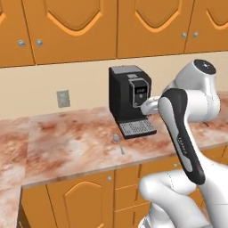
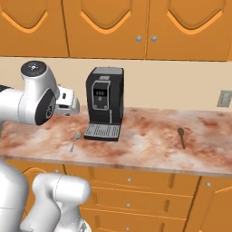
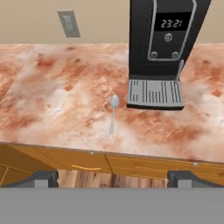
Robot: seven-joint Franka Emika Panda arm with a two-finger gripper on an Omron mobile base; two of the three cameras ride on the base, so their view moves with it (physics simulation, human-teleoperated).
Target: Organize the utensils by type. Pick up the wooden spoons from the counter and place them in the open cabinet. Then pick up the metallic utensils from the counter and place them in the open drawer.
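Observation:
A small grey metal spoon [image 3: 113, 112] lies on the reddish marbled counter [image 3: 57, 87], bowl toward the wall, just left of the coffee machine's drip tray. The same spoon [image 1: 119, 143] [image 2: 74, 140] sits near the counter's front edge in both base views. Farther right on the counter lies a second small, dark wooden spoon [image 2: 181, 136]. My gripper [image 3: 113, 179] hangs open and holds nothing, out in front of the counter edge and short of the grey spoon. The open cabinet and the open drawer are out of view.
A black coffee machine [image 1: 129, 100] [image 2: 105, 100] [image 3: 168, 48] stands at the back of the counter. Shut arched-door wall units [image 1: 71, 26] hang above. A wall outlet [image 3: 69, 22] sits left of the machine. Shut orange drawer fronts [image 2: 131, 181] run under the counter.

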